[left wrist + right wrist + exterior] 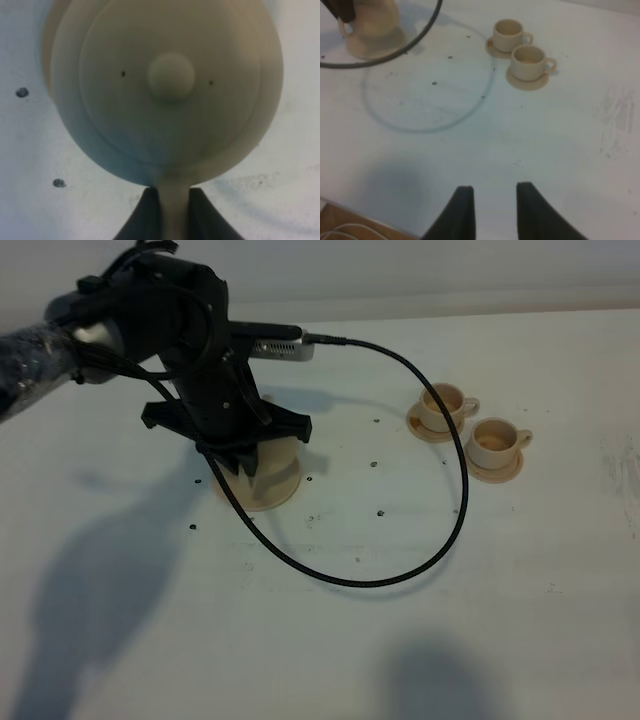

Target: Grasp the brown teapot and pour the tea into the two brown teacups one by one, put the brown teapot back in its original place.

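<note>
The teapot (165,125) is held upright just above the wide saucer (275,498), on the left part of the table (400,640) in the high view. Its lid is level and the knob (171,75) points straight up. The handle (174,215) faces the front of that view. The pot's long axis, handle to spout, therefore lies roughly front to back. The arm hides the spout, so I cannot tell exactly where it aims.

The left gripper (174,192) reaches in from the handle side. Its two dark fingers (145,215) pinch the handle, one on each side.

The far cup (445,400) and near cup (495,442) sit just beside each other, well apart from the teapot. Each is upright on a small saucer (497,472), its loop turned to the right of the high view.

A black cable (440,540) loops over the table between teapot and cups.

The right gripper (495,187) hangs over bare table near the front edge. Its fingers are spread, with nothing between them.
</note>
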Controlling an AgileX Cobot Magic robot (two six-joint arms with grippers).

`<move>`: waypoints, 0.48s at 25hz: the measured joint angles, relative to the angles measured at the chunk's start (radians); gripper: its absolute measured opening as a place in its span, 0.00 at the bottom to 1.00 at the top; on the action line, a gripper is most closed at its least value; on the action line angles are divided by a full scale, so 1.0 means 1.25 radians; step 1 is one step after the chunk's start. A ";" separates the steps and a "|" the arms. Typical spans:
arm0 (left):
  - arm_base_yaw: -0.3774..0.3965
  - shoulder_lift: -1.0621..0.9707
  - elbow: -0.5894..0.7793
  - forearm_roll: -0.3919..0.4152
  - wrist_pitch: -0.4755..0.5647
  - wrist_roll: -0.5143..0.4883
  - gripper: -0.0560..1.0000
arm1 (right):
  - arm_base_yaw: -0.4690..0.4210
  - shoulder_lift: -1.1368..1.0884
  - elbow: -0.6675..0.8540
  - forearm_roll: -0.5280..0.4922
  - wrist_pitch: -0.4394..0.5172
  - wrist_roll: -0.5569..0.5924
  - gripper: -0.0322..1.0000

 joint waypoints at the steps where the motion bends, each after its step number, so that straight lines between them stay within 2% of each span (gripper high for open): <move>1: 0.000 -0.007 0.000 0.001 0.002 0.004 0.13 | 0.000 0.000 0.000 0.000 0.000 0.000 0.24; 5: 0.000 -0.019 0.000 0.004 0.025 0.042 0.13 | 0.000 0.000 0.000 0.000 0.000 0.000 0.24; 12: 0.000 -0.029 0.000 0.035 0.070 0.223 0.13 | 0.000 0.000 0.000 0.000 0.000 0.000 0.24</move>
